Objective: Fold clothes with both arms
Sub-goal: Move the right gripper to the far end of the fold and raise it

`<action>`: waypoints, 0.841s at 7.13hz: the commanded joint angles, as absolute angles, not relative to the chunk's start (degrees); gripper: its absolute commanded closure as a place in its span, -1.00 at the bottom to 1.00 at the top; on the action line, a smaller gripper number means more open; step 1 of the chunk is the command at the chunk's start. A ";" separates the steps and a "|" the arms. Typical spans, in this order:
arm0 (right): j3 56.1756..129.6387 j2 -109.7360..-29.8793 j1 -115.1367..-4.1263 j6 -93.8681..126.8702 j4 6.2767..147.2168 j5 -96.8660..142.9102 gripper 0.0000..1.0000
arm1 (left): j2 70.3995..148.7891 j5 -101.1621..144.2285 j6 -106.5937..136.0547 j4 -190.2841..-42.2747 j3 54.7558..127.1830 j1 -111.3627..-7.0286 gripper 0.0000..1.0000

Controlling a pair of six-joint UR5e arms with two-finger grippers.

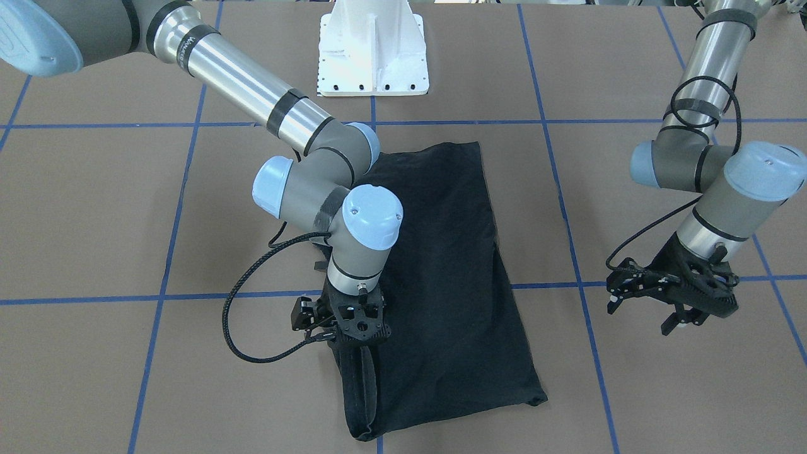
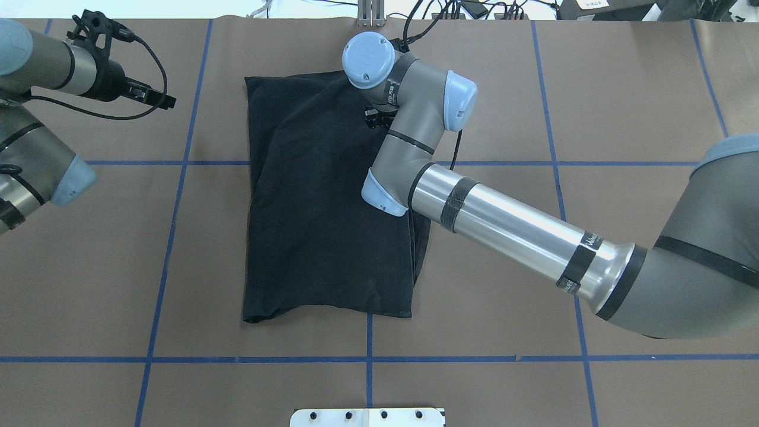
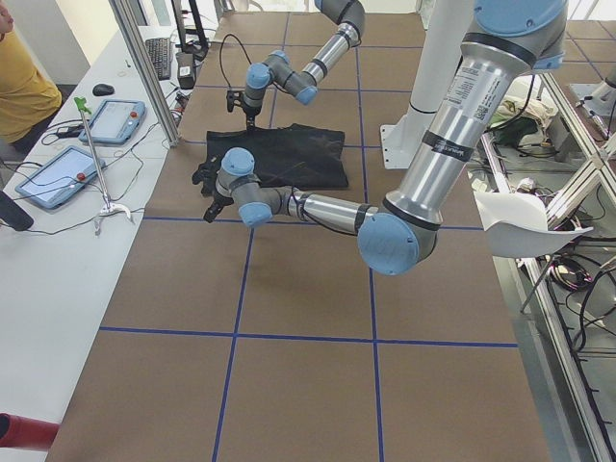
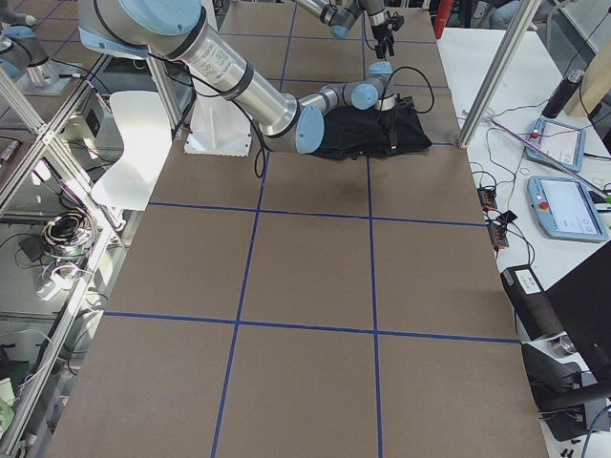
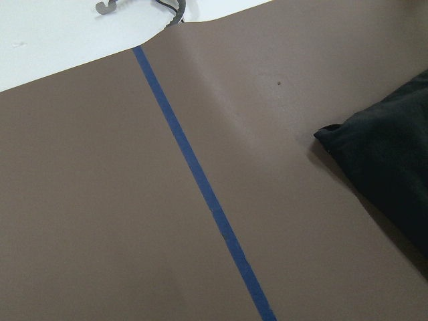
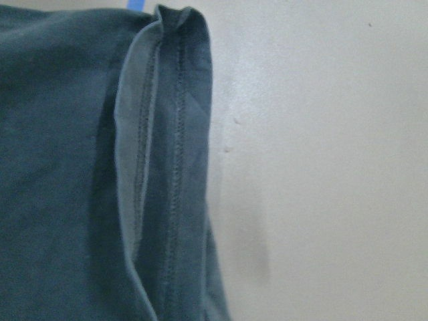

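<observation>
Most folding looked done: the T-shirt [image 1: 441, 271] lay as a narrow rectangle, with one crosswise fold seemingly left. Whether the right end effector [image 1: 360, 347], at the hem in the front view's lower left, was clamped could not be told.

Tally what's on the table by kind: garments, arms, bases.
T-shirt: 1
Arms: 2, left arm and right arm
Base: 1
Total: 4

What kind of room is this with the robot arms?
Probably a robotics lab: the right arm and left arm stand at a table gridded with blue tape lines, and control tablets lie on a side desk.
</observation>
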State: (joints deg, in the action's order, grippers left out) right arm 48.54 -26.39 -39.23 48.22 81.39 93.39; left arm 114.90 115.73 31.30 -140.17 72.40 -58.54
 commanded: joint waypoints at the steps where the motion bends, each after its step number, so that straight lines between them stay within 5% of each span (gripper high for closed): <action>1: 59.50 -37.62 -43.57 38.64 84.46 93.95 -0.99 | 114.87 115.75 31.29 -140.19 72.42 -58.54 -1.00; 6: 81.50 -46.89 -44.84 43.21 88.60 100.37 -0.99 | 113.13 115.31 38.70 -139.57 77.92 -57.75 -1.00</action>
State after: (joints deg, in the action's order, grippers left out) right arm 74.79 -43.34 -45.76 39.55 88.86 99.91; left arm 114.31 115.57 34.02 -139.88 74.88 -58.28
